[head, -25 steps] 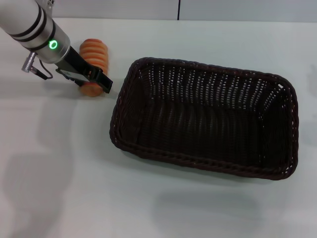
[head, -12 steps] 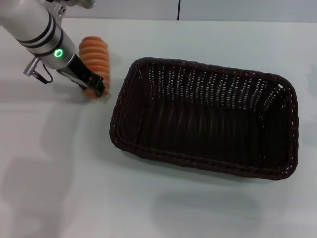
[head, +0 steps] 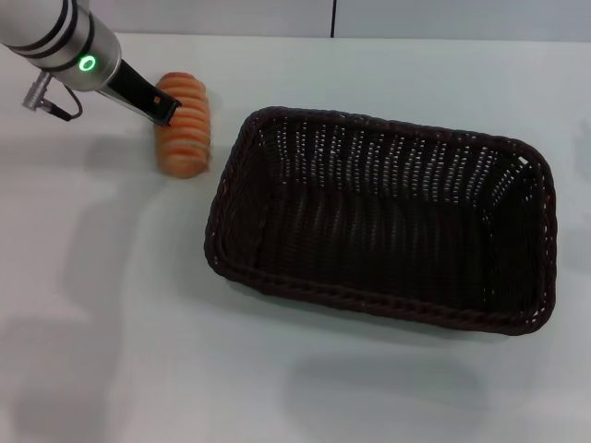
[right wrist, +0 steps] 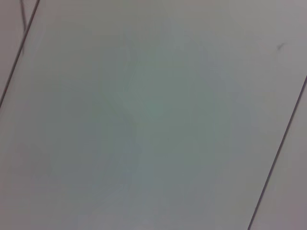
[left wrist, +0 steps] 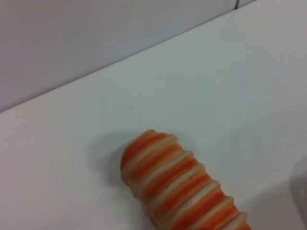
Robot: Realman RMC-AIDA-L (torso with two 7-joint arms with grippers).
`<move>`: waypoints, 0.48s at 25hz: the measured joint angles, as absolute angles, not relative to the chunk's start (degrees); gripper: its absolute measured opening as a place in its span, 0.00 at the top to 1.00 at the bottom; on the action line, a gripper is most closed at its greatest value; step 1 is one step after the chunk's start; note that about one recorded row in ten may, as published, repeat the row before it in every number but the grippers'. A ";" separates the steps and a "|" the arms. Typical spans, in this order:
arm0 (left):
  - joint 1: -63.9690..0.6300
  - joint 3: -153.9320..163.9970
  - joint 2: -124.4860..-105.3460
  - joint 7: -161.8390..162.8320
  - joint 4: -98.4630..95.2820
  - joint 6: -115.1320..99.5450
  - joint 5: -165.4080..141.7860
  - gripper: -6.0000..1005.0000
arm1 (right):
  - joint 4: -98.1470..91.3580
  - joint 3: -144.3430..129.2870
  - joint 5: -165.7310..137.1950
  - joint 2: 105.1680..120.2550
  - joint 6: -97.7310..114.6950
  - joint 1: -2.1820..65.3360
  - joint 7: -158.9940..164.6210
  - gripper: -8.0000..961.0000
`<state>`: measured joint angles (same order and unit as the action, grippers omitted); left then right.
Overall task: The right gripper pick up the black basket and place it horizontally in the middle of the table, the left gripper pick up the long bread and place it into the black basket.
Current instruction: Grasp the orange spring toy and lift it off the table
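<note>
The black basket (head: 388, 307) lies lengthwise across the middle and right of the white table (head: 111, 323), and it is empty. The long bread (head: 183, 129), orange-brown with cream ridges, lies on the table just left of the basket's far left corner. The left gripper (head: 164, 108), on the silver arm with the green ring light, reaches in from the far left, and its black finger part lies over the bread's far left side. The left wrist view shows one end of the bread (left wrist: 177, 187) on the table. The right gripper is out of view.
The table's back edge meets a grey wall (head: 277, 17) behind the bread. The right wrist view shows only a pale flat surface with thin dark lines (right wrist: 283, 143).
The left gripper has moved from the bread's near end back toward its far end and drawn left. The bread and the basket have stayed about where they were.
</note>
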<state>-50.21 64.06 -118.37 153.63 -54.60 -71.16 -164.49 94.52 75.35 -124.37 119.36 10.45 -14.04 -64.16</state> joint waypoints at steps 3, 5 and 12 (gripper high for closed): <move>-49.87 63.78 -118.16 153.77 -55.32 -71.90 -164.48 0.93 | 94.58 75.56 -124.37 119.36 10.46 -14.00 -64.15 0.47; -49.94 63.48 -118.11 154.16 -55.37 -72.35 -164.41 1.00 | 94.66 75.96 -124.37 119.36 10.49 -14.00 -64.16 0.47; -51.55 63.79 -118.16 154.59 -55.87 -76.30 -164.63 0.93 | 96.37 85.12 -119.94 119.57 2.40 -16.34 -60.29 0.44</move>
